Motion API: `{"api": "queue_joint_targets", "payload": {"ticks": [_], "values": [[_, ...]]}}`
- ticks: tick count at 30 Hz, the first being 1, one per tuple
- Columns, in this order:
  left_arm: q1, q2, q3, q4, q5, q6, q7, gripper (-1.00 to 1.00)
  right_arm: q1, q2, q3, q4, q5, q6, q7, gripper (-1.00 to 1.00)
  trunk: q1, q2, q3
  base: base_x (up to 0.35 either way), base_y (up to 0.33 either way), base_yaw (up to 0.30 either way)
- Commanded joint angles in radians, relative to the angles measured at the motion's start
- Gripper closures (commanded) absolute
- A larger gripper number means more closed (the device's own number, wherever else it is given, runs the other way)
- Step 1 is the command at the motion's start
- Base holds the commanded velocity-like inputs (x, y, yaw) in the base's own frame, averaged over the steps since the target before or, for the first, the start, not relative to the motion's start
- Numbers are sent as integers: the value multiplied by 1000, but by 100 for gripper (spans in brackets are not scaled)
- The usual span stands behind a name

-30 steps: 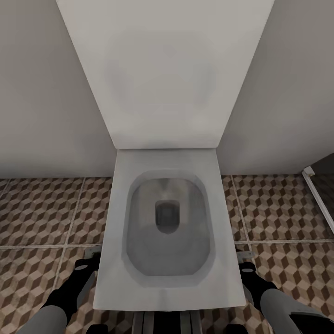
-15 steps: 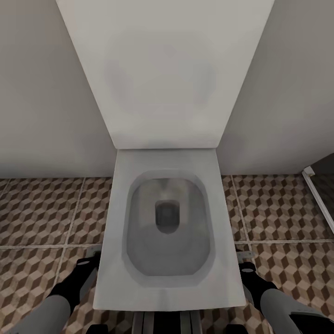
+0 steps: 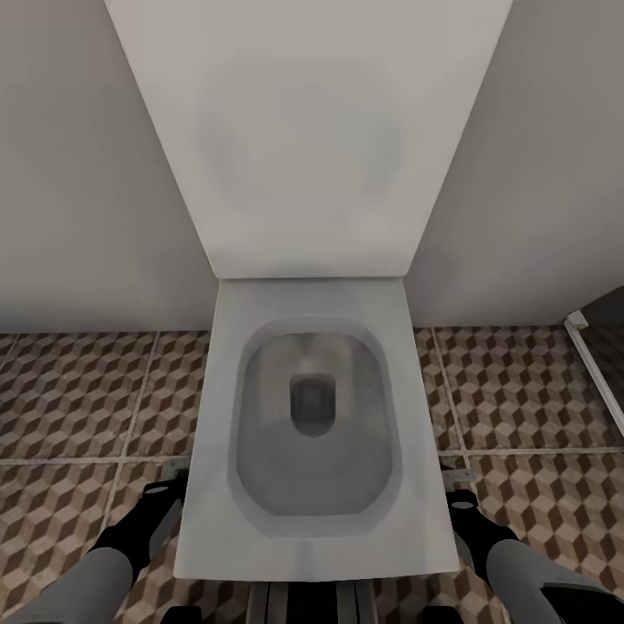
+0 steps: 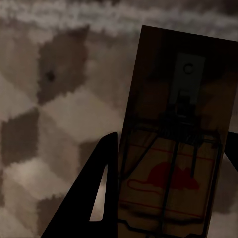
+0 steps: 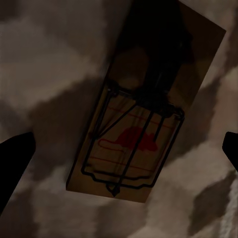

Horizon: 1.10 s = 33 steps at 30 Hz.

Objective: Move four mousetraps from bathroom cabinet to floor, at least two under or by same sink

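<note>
Two mousetraps show in the wrist views, one under each arm, both low over the cube-patterned bathroom floor (image 3: 78, 399). In the left wrist view the left gripper (image 4: 163, 198) has its dark fingers tight against both long edges of a mousetrap (image 4: 173, 148), so it looks clamped on the board, presumably to carry it down to the tiles. In the right wrist view the right gripper (image 5: 124, 148) has its fingertips spread wide, well apart from the second mousetrap (image 5: 144, 109), which seems to lie flat on the tiles (a release already made, by the look of it).

The head view looks down on a white toilet (image 3: 312, 425) with its lid raised against the wall. Both arms hang at its sides, so the bowl stands between them and blocks any reach across. A dark shower edge (image 3: 598, 364) sits at the far right. No sink is in sight, so whether these spots satisfy the sink condition cannot be judged.
</note>
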Motion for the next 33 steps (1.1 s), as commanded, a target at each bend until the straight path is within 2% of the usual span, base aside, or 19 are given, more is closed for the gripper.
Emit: {"api": "queue_joint_targets", "payload": {"ticks": [1,8,17,23,24,33], "values": [[0,0,-2,-2,8,5,7,100,0,0,-3,0,8,3,0,-100,0,0,-1,0,0,0],[-2,0,-2,3,11,6,7,100,0,0,-3,0,8,3,-1,-100,0,0,-1,0,0,0],[-42,2,0,73,27,7,7,100,0,0,-4,0,8,3,-1,-100,0,0,-1,0,0,0],[-49,2,0,88,31,6,7,100,0,0,-4,0,8,3,-1,-100,0,0,-1,0,0,0],[-50,2,0,89,31,6,7,-100,0,0,-4,0,8,3,-1,-100,0,0,-1,0,0,0],[-51,1,0,91,31,4,7,-100,0,0,-5,0,8,3,-1,-100,0,0,-1,0,0,0]]}}
